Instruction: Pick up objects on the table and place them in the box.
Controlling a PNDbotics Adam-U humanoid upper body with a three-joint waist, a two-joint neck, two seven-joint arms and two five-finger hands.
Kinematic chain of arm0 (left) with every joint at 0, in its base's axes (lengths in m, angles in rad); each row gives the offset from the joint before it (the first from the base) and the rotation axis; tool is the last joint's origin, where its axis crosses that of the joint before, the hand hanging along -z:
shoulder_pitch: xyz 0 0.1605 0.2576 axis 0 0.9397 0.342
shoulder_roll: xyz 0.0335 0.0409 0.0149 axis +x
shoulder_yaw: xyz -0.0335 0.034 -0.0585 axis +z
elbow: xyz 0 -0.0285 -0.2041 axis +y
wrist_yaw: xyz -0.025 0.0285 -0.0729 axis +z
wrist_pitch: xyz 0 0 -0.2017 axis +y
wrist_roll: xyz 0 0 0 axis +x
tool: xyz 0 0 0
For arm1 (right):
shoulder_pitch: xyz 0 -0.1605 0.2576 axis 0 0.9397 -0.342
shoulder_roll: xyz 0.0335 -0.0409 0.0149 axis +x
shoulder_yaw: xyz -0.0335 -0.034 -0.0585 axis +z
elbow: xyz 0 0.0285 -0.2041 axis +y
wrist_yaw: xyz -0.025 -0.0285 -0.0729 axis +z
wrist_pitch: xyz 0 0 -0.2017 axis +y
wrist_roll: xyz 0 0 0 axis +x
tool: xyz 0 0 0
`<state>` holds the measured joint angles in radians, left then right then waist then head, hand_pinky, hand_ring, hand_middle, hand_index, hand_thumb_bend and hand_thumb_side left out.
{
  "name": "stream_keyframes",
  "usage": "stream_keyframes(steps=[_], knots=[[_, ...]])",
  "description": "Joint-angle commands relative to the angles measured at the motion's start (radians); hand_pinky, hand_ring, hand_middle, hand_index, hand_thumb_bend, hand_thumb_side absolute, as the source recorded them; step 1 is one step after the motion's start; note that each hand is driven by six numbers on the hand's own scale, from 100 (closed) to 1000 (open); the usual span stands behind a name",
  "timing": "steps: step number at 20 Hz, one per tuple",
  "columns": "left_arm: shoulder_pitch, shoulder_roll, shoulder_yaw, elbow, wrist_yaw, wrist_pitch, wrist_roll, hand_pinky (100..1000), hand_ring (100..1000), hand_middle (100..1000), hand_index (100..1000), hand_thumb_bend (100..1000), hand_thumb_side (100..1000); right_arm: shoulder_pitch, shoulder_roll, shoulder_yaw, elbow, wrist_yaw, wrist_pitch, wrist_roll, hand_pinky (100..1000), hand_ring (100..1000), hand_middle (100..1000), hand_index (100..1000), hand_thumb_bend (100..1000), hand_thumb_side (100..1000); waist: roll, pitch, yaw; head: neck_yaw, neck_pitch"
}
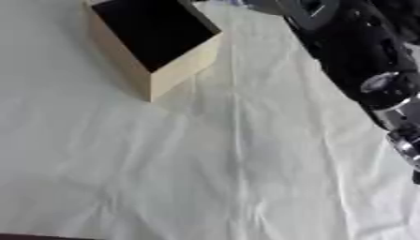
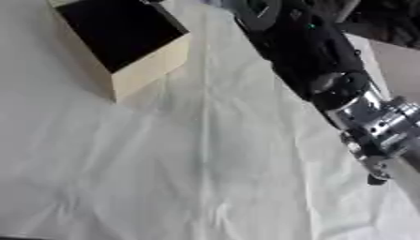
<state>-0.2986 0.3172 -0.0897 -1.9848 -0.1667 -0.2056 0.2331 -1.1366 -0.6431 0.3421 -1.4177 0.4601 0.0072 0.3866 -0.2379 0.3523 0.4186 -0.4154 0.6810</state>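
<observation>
**Arm over the desk, robot hand hidden**

A black arm [image 2: 316, 56] with silver joints slants from 12 o'clock down to 4 o'clock. The robot hand itself shows in neither view, so I cannot tell whether it is released, clenched or grasping. The box [image 1: 156, 42] sits at 11 o'clock: pale wood walls, square, dark inside. A creased white cloth [image 1: 205, 178] covers the desk.

The right arm [image 2: 328, 79], black with silver joints, slants down the right side, its hand unseen.
</observation>
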Motion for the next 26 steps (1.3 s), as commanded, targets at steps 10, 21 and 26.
stream_keyframes(steps=[10, 21, 26], knots=[[-0.017, -0.005, -0.002, -0.015, 0.015, -0.003, -0.008, 564, 581, 759, 723, 217, 715, -0.028, 0.069, 0.01, 0.083, 0.06, -0.027, 0.003, 718, 738, 673, 774, 100, 100, 0.012, -0.019, 0.026, -0.053, -0.017], [-0.02, -0.014, 0.001, -0.015, 0.015, -0.003, -0.007, 565, 579, 759, 722, 214, 718, -0.006, 0.125, 0.041, 0.151, 0.127, -0.067, 0.03, 714, 749, 683, 773, 100, 100, 0.012, -0.007, 0.034, -0.057, -0.018], [-0.019, -0.019, 0.002, -0.015, 0.016, -0.002, -0.007, 565, 579, 758, 721, 213, 719, 0.006, 0.137, 0.049, 0.172, 0.158, -0.091, 0.05, 736, 773, 711, 783, 100, 137, 0.012, -0.005, 0.034, -0.059, -0.02]])
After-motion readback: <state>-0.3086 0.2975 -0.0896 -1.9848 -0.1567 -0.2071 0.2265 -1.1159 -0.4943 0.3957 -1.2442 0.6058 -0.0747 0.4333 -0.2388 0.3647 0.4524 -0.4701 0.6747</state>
